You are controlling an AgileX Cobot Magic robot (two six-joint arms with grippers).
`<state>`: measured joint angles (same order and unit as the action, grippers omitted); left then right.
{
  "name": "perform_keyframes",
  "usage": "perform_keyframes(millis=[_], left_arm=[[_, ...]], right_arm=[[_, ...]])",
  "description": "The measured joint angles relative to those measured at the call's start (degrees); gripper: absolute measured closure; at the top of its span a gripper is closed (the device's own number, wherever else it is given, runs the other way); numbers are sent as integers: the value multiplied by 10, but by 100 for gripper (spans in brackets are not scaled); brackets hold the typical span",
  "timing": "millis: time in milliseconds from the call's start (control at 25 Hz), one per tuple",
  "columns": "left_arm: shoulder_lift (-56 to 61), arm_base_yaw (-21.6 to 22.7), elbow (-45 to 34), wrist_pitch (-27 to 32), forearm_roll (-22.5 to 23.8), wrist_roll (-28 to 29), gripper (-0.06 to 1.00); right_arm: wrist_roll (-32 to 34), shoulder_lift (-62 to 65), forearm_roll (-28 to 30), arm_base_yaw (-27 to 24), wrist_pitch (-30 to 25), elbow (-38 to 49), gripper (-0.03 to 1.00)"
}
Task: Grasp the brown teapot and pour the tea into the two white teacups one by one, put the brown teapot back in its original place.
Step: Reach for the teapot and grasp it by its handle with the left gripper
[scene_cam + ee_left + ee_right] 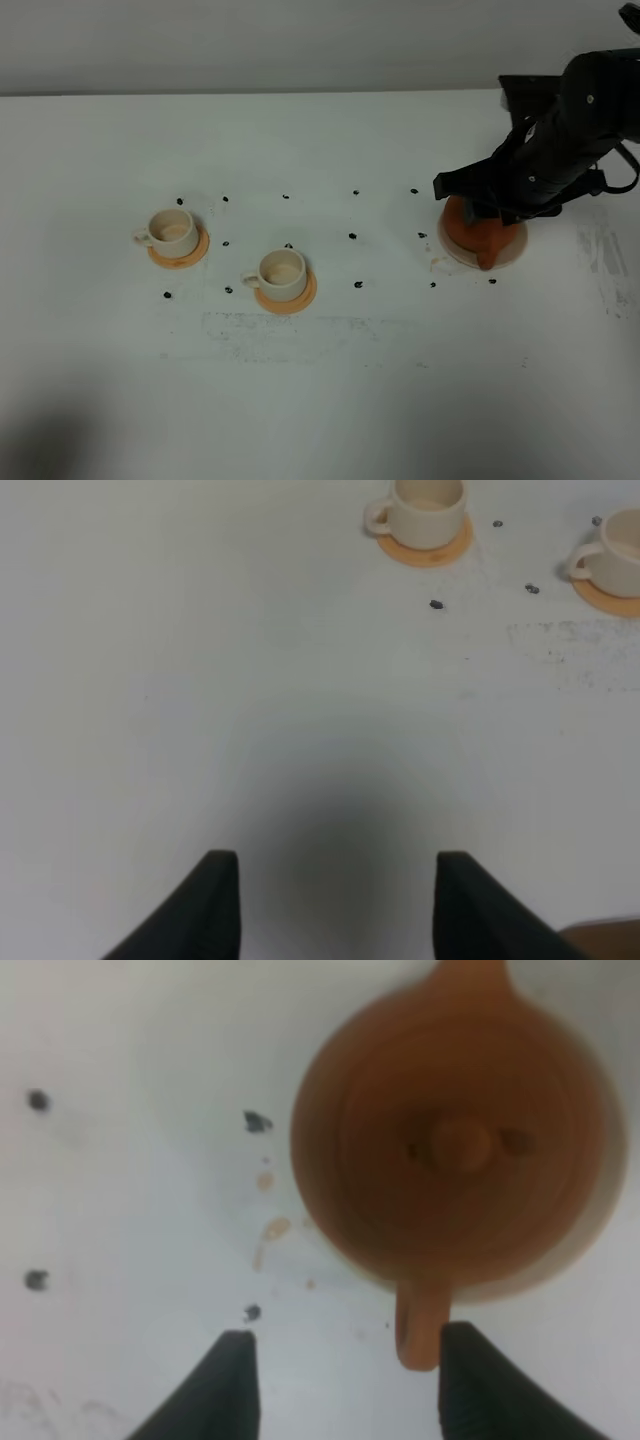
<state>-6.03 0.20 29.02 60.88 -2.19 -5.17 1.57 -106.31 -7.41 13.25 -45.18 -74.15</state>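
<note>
The brown teapot (pixel 472 235) stands upright on the pale round coaster (pixel 512 254) at the right of the table. My right gripper (pixel 345 1380) hangs open just above it, touching nothing. In the right wrist view the teapot (pixel 455 1130) shows from above with its lid knob, and a narrow part of it sticks out close to one finger (pixel 470 1380). The two white teacups (pixel 172 232) (pixel 282 272) stand at the left, apart from the teapot. My left gripper (pixel 330 900) is open and empty over bare table, with both cups (pixel 428 508) (pixel 612 560) far ahead.
Each cup sits on a small orange coaster (pixel 197 252) (pixel 306 293). Small black marks (pixel 353 236) dot the white table between cups and teapot. Brown drops (pixel 270 1230) lie beside the pale coaster. The right arm (pixel 560 140) hides the teapot's far side.
</note>
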Motion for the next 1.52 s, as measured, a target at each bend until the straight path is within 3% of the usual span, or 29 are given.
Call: perform_keyframes(millis=[320,1520], left_arm=[[0,0,0,0,0,-1,48],[0,0,0,0,0,-1,48]], right_arm=[[26,-52,38,0,-60,-45,53],[34,-86,39,-12,-45,-45,53]])
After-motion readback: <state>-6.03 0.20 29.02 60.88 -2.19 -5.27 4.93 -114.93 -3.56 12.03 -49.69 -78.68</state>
